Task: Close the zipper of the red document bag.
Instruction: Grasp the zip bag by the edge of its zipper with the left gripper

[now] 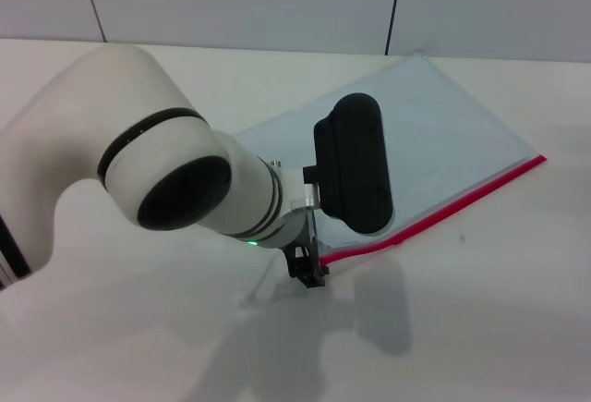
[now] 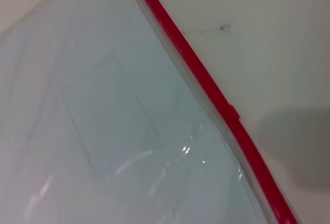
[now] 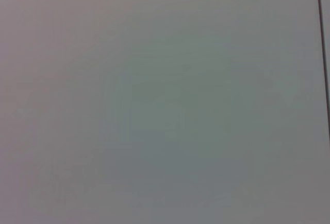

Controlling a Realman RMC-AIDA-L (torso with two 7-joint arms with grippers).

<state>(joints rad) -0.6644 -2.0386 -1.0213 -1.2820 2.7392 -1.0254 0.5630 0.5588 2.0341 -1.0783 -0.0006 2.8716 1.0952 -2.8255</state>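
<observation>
The red document bag (image 1: 434, 134) lies flat on the white table, a translucent pale-blue pouch turned at an angle. Its zipper (image 1: 443, 208) is a thin red strip along the edge nearest me. My left gripper (image 1: 309, 271) is down at the near-left end of that strip, its black fingers showing below the wrist, beside the black camera housing. In the left wrist view the zipper (image 2: 206, 80) runs diagonally beside the clear bag (image 2: 118, 121), with a small bump at one point along it. My right gripper is out of view.
The white table (image 1: 480, 328) stretches around the bag, with a pale panelled wall (image 1: 277, 5) behind it. My left arm's big white elbow (image 1: 138, 162) fills the near left. The right wrist view holds only a plain grey surface.
</observation>
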